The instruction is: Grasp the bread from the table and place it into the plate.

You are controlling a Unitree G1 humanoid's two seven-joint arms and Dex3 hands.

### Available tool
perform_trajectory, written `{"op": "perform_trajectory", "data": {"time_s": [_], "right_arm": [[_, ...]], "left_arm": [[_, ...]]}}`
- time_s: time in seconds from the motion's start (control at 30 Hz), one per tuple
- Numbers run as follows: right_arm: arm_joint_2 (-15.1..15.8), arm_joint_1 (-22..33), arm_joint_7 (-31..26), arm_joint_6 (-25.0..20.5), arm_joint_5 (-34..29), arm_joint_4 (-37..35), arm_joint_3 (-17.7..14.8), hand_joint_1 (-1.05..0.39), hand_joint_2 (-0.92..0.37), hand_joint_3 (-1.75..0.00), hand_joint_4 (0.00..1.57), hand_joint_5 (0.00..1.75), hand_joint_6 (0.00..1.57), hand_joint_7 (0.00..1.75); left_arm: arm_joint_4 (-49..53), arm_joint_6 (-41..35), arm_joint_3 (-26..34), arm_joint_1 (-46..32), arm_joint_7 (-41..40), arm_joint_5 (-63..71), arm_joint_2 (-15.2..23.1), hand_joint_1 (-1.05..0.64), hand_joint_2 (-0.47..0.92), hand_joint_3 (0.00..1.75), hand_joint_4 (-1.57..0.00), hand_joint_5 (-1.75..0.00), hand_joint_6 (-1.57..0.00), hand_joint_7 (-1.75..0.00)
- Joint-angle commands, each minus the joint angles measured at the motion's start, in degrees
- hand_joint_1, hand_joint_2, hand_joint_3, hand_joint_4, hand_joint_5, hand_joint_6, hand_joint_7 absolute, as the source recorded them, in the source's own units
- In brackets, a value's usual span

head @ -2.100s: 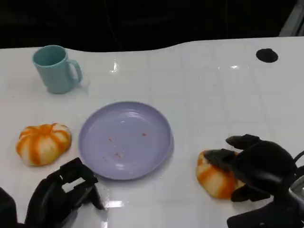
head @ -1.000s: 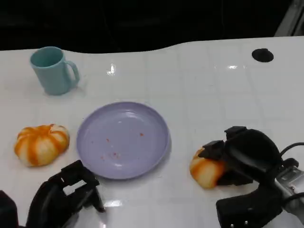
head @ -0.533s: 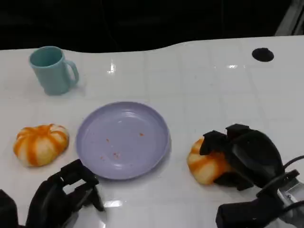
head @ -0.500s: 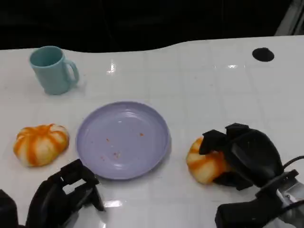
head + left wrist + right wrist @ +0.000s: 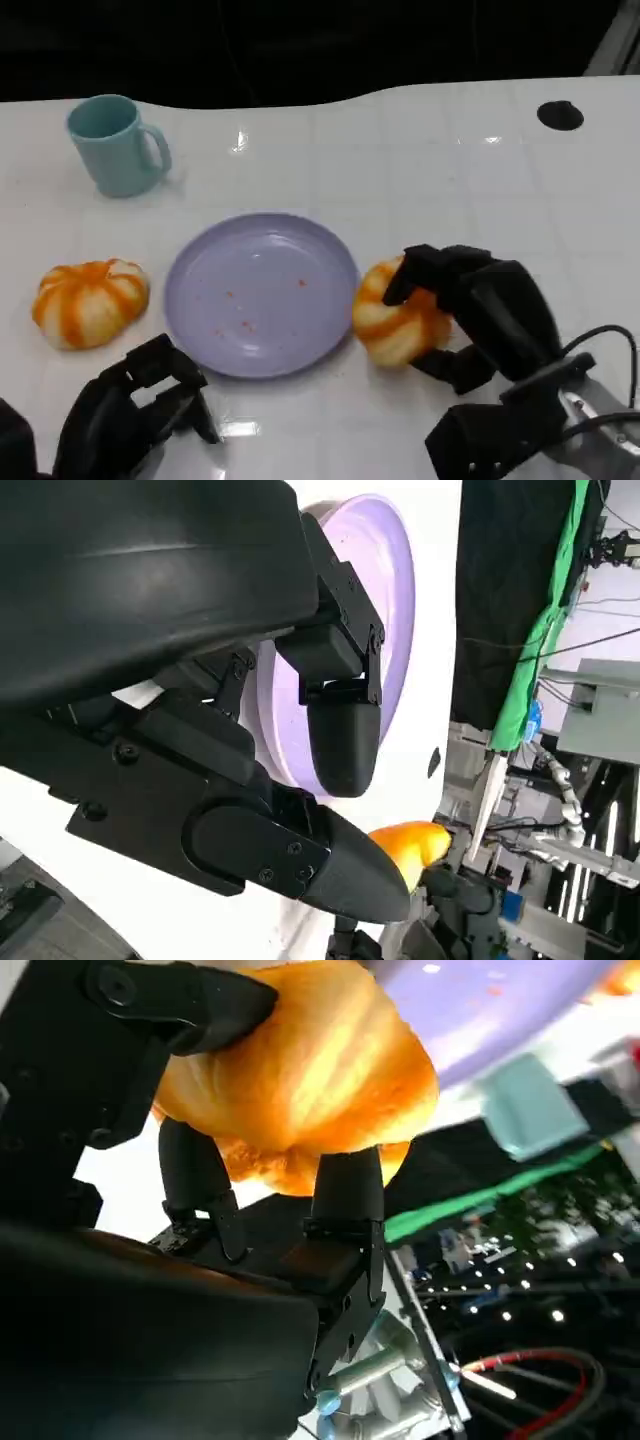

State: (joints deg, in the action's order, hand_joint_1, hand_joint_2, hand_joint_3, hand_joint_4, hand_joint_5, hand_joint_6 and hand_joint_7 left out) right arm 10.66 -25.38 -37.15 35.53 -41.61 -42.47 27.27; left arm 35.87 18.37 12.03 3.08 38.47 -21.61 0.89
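1. Fingers (image 5: 425, 268) of the right hand (image 5: 470, 310) wrap the bread (image 5: 393, 318), held just beside the plate (image 5: 262, 294) rim.
2. Left hand (image 5: 135, 400) rests near the table's front edge, fingers loosely apart, holding nothing.
3. Best carry it over the plate's middle before letting go.
4. White table (image 5: 450, 190); mug (image 5: 115, 143), second bread (image 5: 90, 302) at left.

Teal mug (image 5: 118, 144) far left on white table (image 5: 450, 190).
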Motion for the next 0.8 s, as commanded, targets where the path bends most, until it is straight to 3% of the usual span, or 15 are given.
{"op": "perform_trajectory", "data": {"time_s": [0.03, 0.23, 0.47, 0.57, 0.8], "right_arm": [[-2.02, -2.08, 0.67, 1.99, 2.77, -0.73, -1.77, -0.07, -0.1, -1.58, 1.05, 1.75, 0.82, 1.7], [-4.82, -3.38, 3.42, 2.24, 4.89, -0.75, -2.64, -0.02, -0.07, -1.68, 1.07, 1.75, 0.81, 1.74], [-7.51, -6.77, 3.45, 1.31, 4.59, -2.81, -2.45, -0.04, -0.09, -1.65, 1.06, 1.75, 0.8, 1.69], [-9.02, -8.66, 4.39, 1.44, 4.96, -5.21, -2.17, -0.04, -0.15, -1.59, 1.03, 1.75, 0.82, 1.6], [-13.34, -13.65, 2.29, 3.34, 4.35, -14.09, -1.29, -0.07, -0.2, -1.54, 0.99, 1.75, 0.79, 1.63]], "left_arm": [[1.22, 0.16, 0.21, -0.1, -0.12, 0.24, 0.82, -1.04, 0.78, 0.0, -0.76, -1.68, -0.72, -1.37], [0.6, 0.03, 0.0, -0.51, -0.43, 0.18, 0.53, -1.05, 0.78, 0.0, -0.76, -1.69, -0.71, -1.38], [0.78, -0.33, -0.12, -0.57, -0.27, 0.06, 0.46, -1.04, 0.77, 0.0, -0.75, -1.68, -0.7, -1.39], [0.56, -0.46, -0.16, -0.8, -0.22, -0.09, 0.31, -1.04, 0.77, 0.0, -0.76, -1.67, -0.7, -1.39], [0.48, -0.35, -0.21, -1.11, -0.19, -0.04, 0.16, -1.05, 0.77, 0.0, -0.76, -1.67, -0.71, -1.38]]}}
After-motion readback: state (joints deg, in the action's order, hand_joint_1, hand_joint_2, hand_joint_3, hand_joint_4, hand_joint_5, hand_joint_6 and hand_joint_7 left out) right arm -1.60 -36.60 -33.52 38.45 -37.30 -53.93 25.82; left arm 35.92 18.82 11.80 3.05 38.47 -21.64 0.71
